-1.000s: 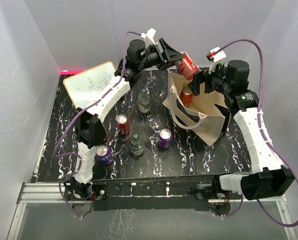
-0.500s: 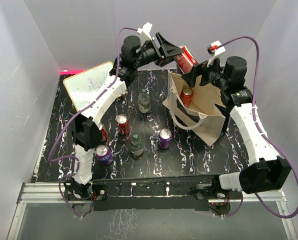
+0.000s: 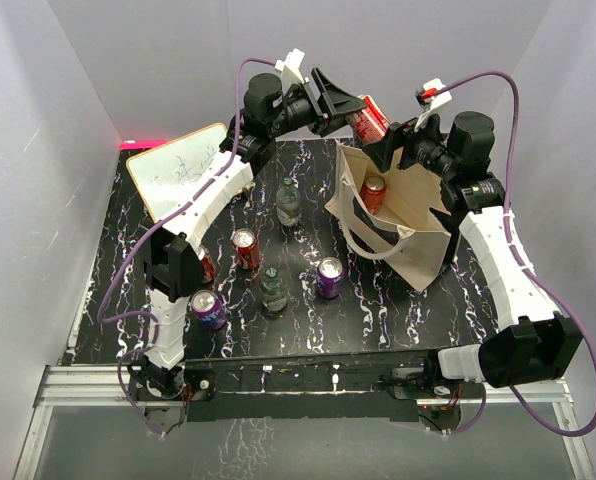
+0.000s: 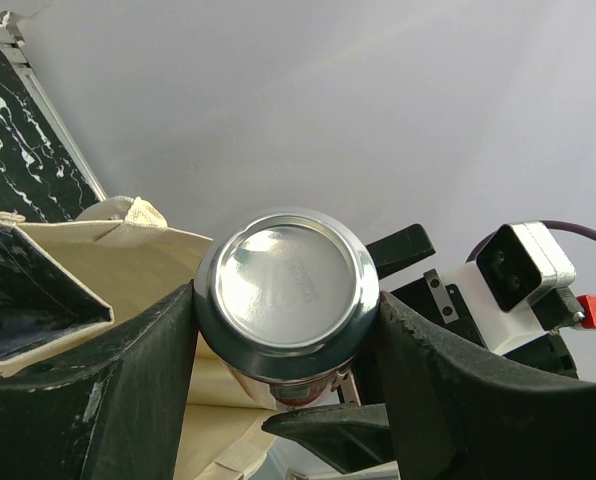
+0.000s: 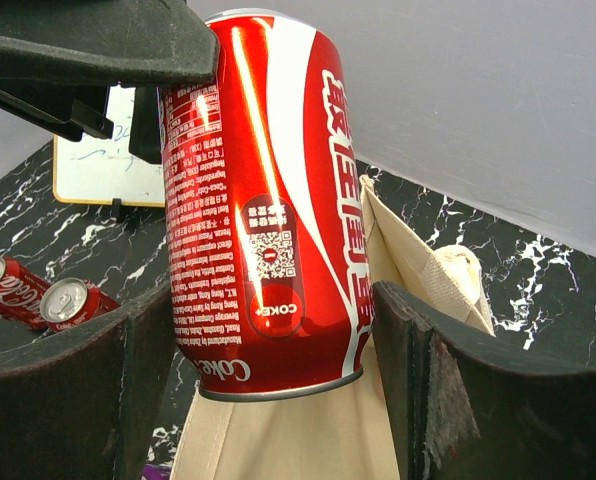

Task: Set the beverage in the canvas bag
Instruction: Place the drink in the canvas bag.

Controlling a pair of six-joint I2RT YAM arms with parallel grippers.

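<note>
The tall beige canvas bag point(image 3: 418, 215) stands open-mouthed on the right half of my black marbled table point(image 3: 378, 310), with its black panel on the left face. Both arms reach to the far side, and the left arm point(image 3: 213, 195) and the right arm point(image 3: 503, 255) meet above the bag's far rim. A white board point(image 3: 178, 170) lies at the far left. Two clear plastic bottles point(image 3: 289, 203) stand mid-table among two purple cans point(image 3: 329, 277) and two red cans point(image 3: 246, 248). Another red can point(image 3: 374, 190) sits inside the bag. The red cola can point(image 5: 263, 200), my beverage, hangs tilted in the air just over that far rim, not in the bag. The left arm's jaws clamp it on both sides. The right arm's jaws flank one end of it, and I cannot tell whether they press it.
</note>
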